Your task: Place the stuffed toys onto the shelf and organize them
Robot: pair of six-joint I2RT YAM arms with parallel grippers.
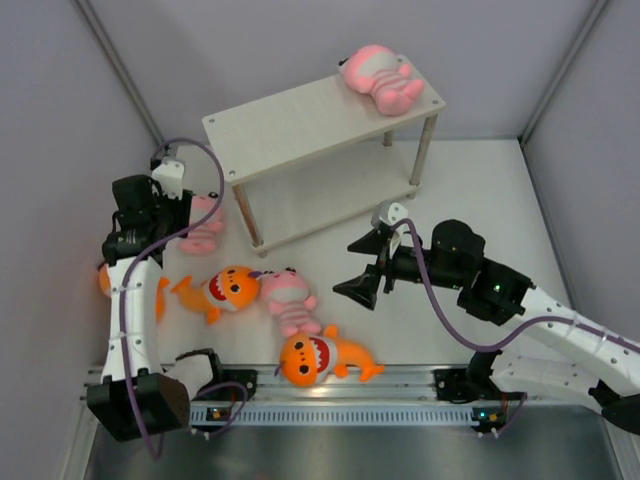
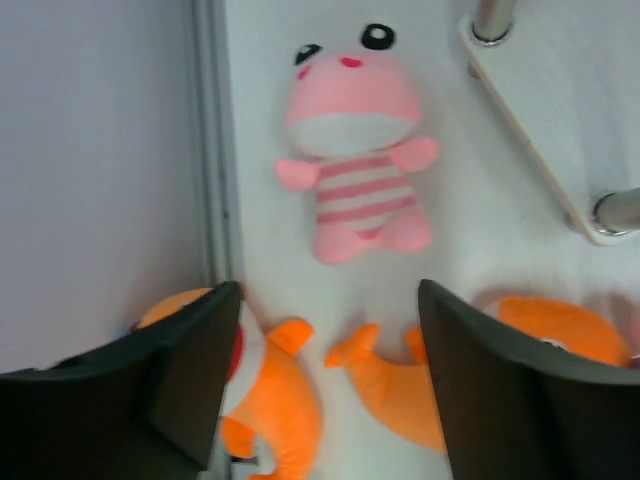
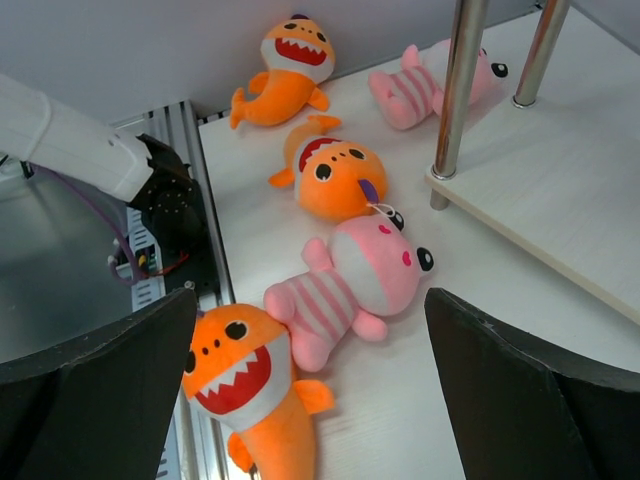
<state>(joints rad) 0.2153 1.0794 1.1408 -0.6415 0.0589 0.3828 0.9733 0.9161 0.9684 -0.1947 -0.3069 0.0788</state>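
Note:
The light-wood shelf (image 1: 300, 125) stands at the back, with one pink striped toy (image 1: 383, 78) on its top right end. On the table lie a pink toy (image 1: 205, 228) by the left wall, an orange shark (image 1: 104, 281) behind the left arm, a shark (image 1: 228, 290), a pink toy (image 1: 288, 300) and a shark (image 1: 318, 358) near the front. My left gripper (image 2: 325, 385) is open above the left pink toy (image 2: 355, 165) and two sharks' tails. My right gripper (image 3: 310, 400) is open and empty above bare table to the right of the middle pink toy (image 3: 355, 290).
Grey walls close in the left, back and right. The shelf's lower tier (image 1: 330, 195) and its metal legs (image 3: 455, 100) stand just beyond both grippers. A metal rail (image 1: 340, 385) with the arm bases runs along the front edge.

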